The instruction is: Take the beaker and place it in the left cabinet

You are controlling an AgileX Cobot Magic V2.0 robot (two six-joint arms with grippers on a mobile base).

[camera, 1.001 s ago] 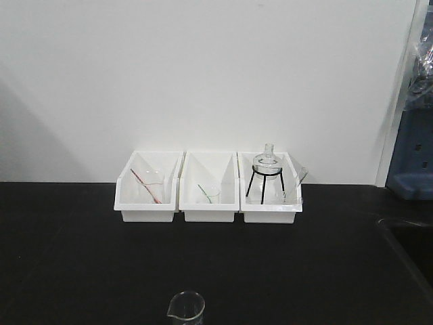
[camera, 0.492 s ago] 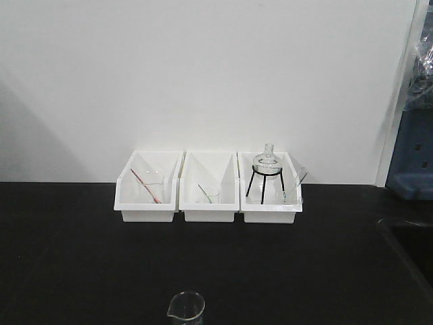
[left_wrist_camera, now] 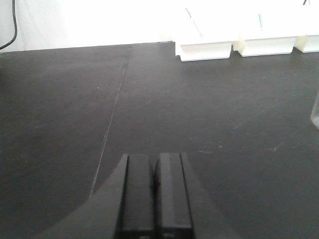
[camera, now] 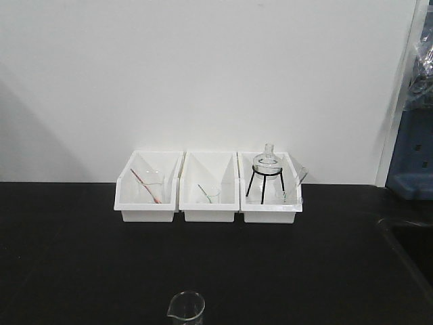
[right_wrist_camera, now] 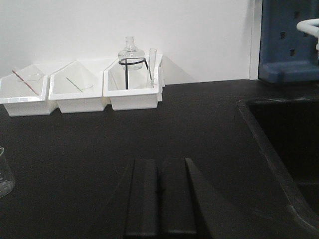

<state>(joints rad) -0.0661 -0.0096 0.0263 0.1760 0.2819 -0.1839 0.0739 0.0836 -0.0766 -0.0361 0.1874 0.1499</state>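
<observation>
Not started. The small clear glass beaker with a spout stands alone on the black benchtop, well apart from both arms. The left gripper and right gripper have their jaws pressed together, empty. The cabinet is in view. Pick and place are both left.

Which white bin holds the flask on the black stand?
The rightmost bin in the front view; the middle bin and left bin hold only small glasses with rods.
</observation>
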